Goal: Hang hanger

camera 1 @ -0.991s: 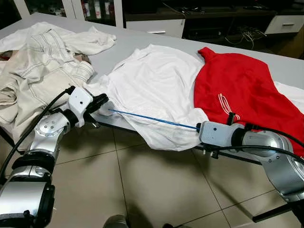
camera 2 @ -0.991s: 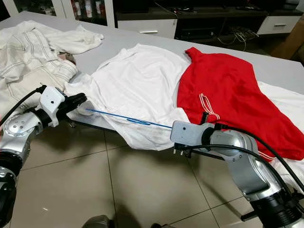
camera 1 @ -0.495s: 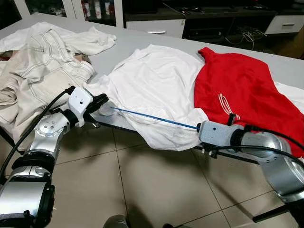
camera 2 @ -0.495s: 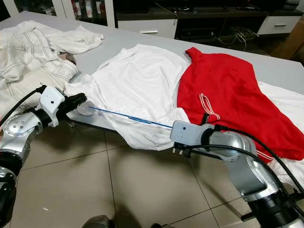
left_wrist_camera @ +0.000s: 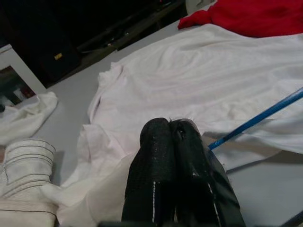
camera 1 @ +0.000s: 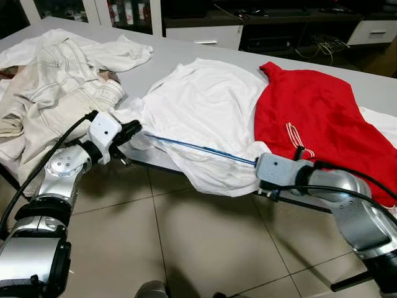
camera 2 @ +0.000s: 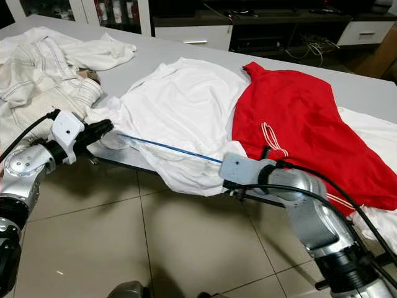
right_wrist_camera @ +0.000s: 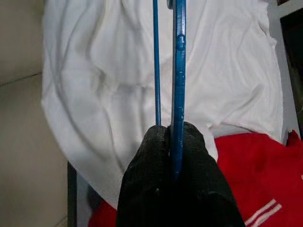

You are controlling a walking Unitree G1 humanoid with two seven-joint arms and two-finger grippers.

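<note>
The right tool is clamped on one end of the blue hanger, its two black fingers pressed against the plastic. The hanger lies nearly flat over the front edge of the white shirt, running from the right tool at 4 o'clock toward the left tool at 9 o'clock. The left tool is pinched shut on a fold of white cloth at the shirt's near corner; the hanger's far tip ends just beside its fingers, and whether it touches them cannot be told. The shirt is spread on the grey tabletop, its hem drooping over the edge. A red top overlaps the shirt at 2 o'clock. A cream jacket lies crumpled at 10 o'clock. Tile floor shows at 6 o'clock.
</note>
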